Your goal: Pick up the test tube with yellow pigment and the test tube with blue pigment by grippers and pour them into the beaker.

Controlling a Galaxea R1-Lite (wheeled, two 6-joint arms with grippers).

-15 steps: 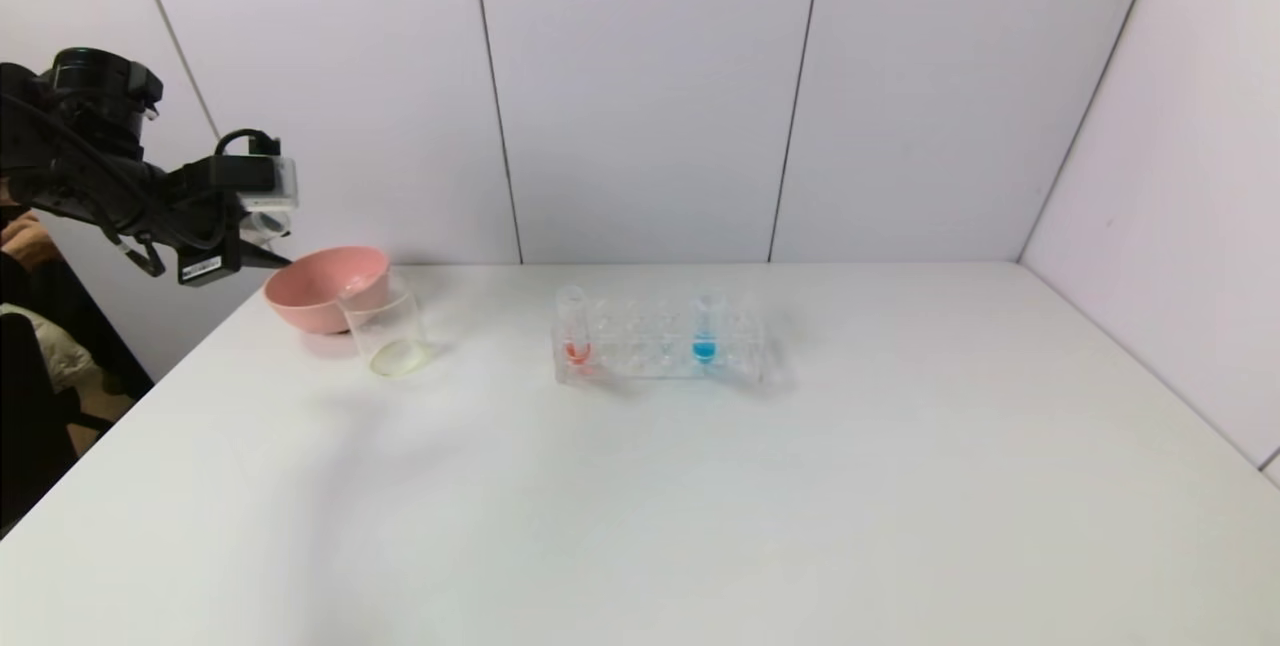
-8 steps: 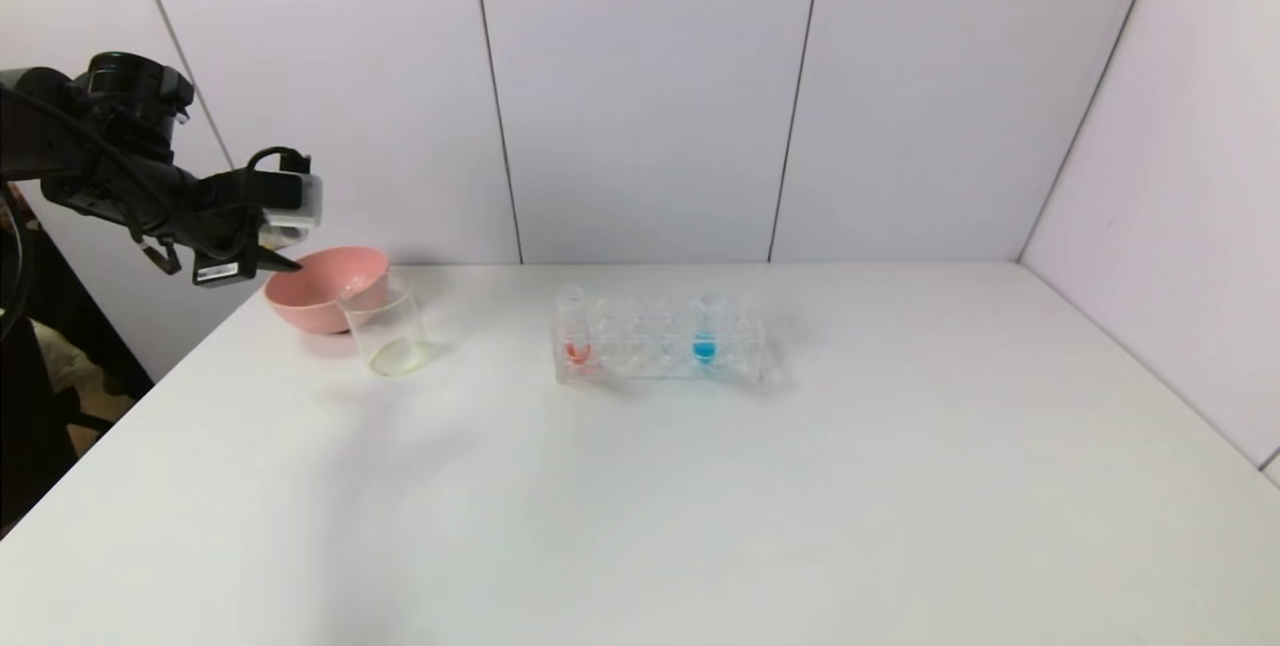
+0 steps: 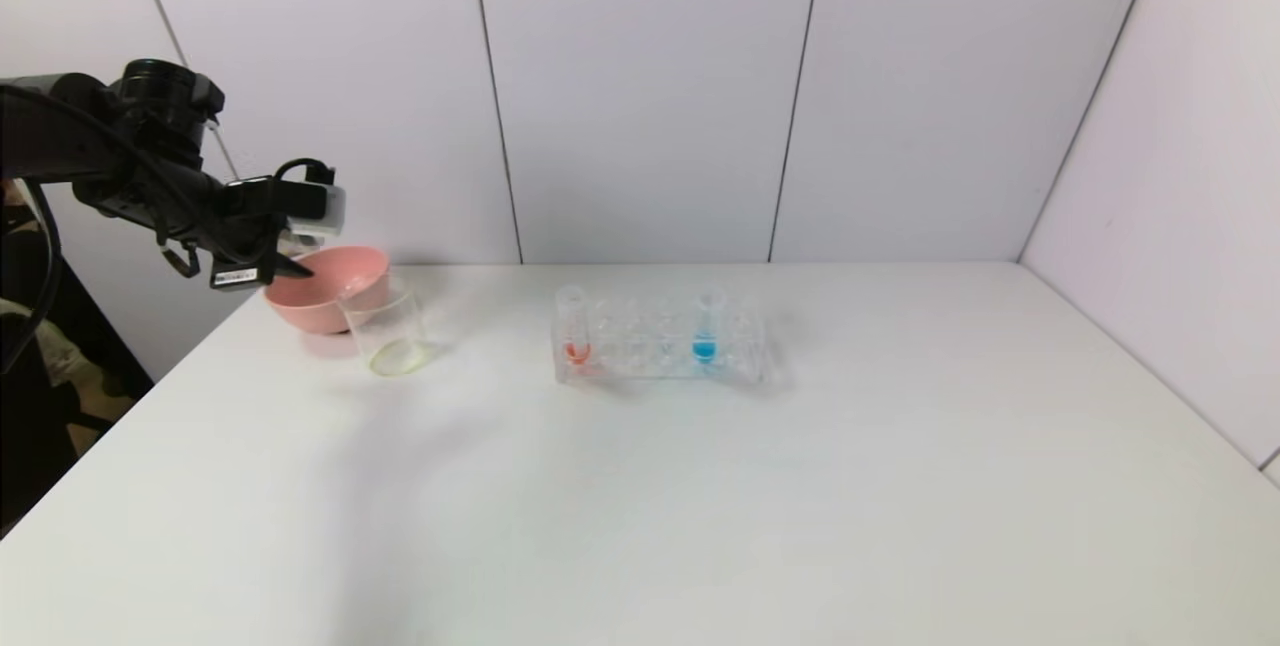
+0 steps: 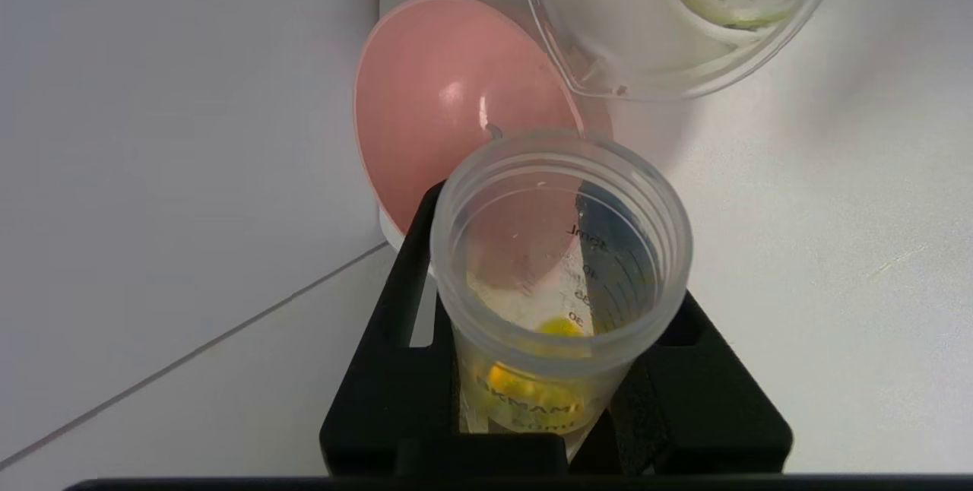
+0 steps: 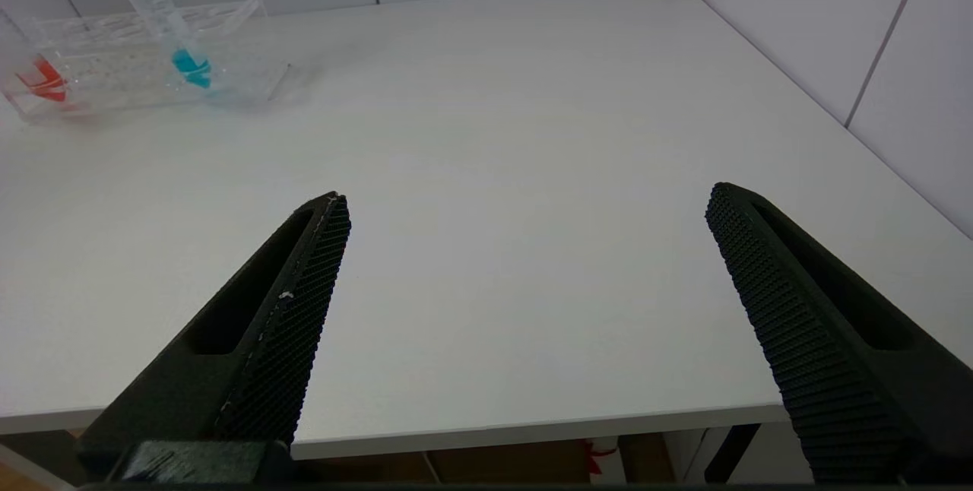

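My left gripper point(image 4: 559, 263) is shut on the test tube with yellow pigment point(image 4: 547, 392), a clear graduated tube with yellow drops left near its tip. In the head view the left gripper point(image 3: 290, 266) hangs over the near rim of the pink bowl point(image 3: 325, 288), just left of the beaker point(image 3: 385, 331). The beaker point(image 4: 684, 12) holds a thin yellowish layer at its bottom. Upright in the clear rack point(image 3: 655, 346) stands the test tube with blue pigment point(image 3: 706, 326). My right gripper point(image 5: 526, 194) is open above the table's front edge, out of the head view.
A red-orange-tipped tube point(image 3: 573, 328) stands at the rack's left end. From the right wrist, the rack point(image 5: 114, 73) and the blue tube point(image 5: 171, 31) lie far off. Walls close the table at the back and right.
The left arm has moved slightly to the right with the yellow tube, staying by the pink bowl's rim. Beaker, rack and tubes have not moved.
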